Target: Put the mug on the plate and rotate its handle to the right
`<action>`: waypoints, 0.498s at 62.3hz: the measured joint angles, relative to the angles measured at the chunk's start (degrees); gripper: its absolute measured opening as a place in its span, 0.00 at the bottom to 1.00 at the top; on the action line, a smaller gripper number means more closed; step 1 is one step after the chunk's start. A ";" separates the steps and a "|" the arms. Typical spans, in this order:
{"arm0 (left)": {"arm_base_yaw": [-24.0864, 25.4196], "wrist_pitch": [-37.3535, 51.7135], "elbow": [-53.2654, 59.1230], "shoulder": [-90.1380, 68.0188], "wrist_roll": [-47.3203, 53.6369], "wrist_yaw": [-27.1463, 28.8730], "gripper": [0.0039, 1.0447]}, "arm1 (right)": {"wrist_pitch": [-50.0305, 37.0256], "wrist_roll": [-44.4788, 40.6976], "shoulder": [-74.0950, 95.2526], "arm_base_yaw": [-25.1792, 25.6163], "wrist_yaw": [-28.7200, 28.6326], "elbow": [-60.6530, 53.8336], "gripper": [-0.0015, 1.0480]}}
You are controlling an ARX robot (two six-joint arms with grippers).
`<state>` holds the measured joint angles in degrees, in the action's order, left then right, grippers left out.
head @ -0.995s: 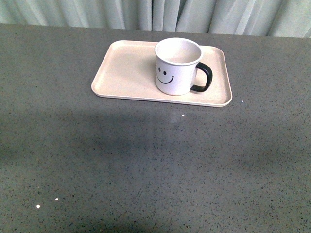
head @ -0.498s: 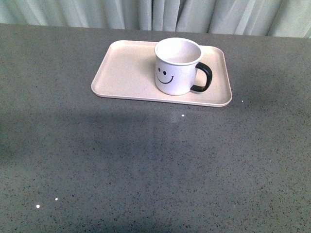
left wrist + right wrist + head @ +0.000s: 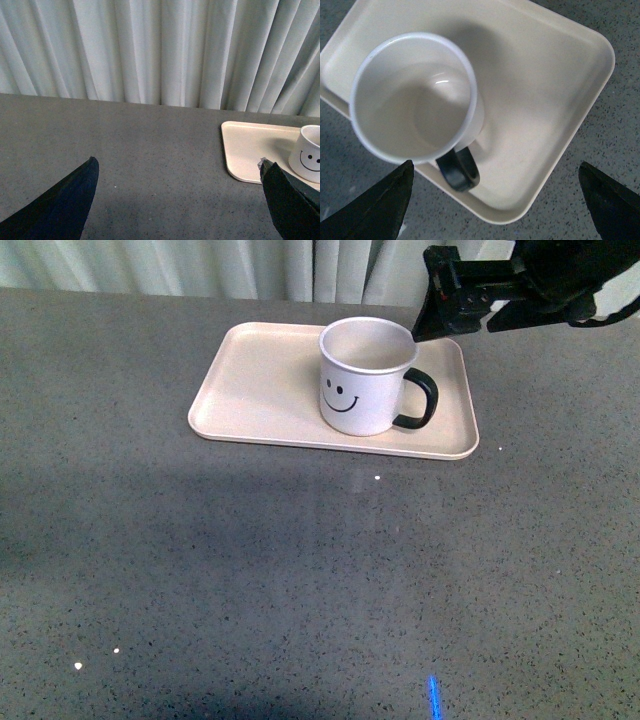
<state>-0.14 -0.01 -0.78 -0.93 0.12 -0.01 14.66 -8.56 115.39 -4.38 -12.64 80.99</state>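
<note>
The white mug (image 3: 365, 375) stands upright on the right half of the pale pink plate (image 3: 260, 390), its smiley face toward the camera. Its black handle (image 3: 420, 400) points right. My right gripper (image 3: 440, 305) hovers open above the plate's far right corner, clear of the mug. From the right wrist I look down into the empty mug (image 3: 412, 97), with the handle (image 3: 460, 170) and the plate (image 3: 545, 90) below; the right gripper (image 3: 495, 164) holds nothing. My left gripper (image 3: 177, 200) is open over bare table, with the plate (image 3: 250, 150) and mug (image 3: 309, 152) off to one side.
The grey speckled table (image 3: 300, 570) stretches wide in front of the plate. Pale curtains (image 3: 250, 265) hang along its far edge. A few white specks (image 3: 78, 665) lie near the front left.
My right arm has come into the front view at the top right, above the plate's far right corner. Mug and plate have not moved.
</note>
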 joint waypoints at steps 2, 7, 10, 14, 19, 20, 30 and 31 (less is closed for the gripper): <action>0.00 0.00 0.00 0.00 0.00 0.00 0.91 | 0.59 0.28 1.27 -0.24 0.35 1.62 0.91; 0.00 0.00 0.00 0.00 -0.02 0.00 0.91 | 1.57 0.70 3.69 -0.92 1.31 4.74 0.91; 0.00 0.00 0.00 0.00 -0.02 0.00 0.91 | 2.45 0.85 5.07 -1.36 1.38 6.45 0.91; 0.00 0.00 0.00 0.00 -0.02 -0.02 0.91 | 2.99 1.03 6.29 -1.97 2.03 7.96 0.91; 0.00 0.00 0.00 0.00 -0.02 0.00 0.91 | 3.69 1.25 7.56 -2.51 2.40 9.33 0.91; 0.00 0.00 0.00 0.00 -0.02 0.00 0.91 | 3.82 1.25 7.72 -2.60 2.47 9.51 0.91; 0.00 0.00 0.00 0.00 -0.02 0.00 0.91 | 4.72 1.33 10.19 -3.96 3.76 11.72 0.91; 0.00 0.00 0.00 0.00 0.00 0.00 0.91 | 4.79 1.36 10.34 -4.07 3.85 11.85 0.91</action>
<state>-0.14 -0.01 -0.78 -0.93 0.12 -0.01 19.44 -7.20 125.73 -8.45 -8.80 92.84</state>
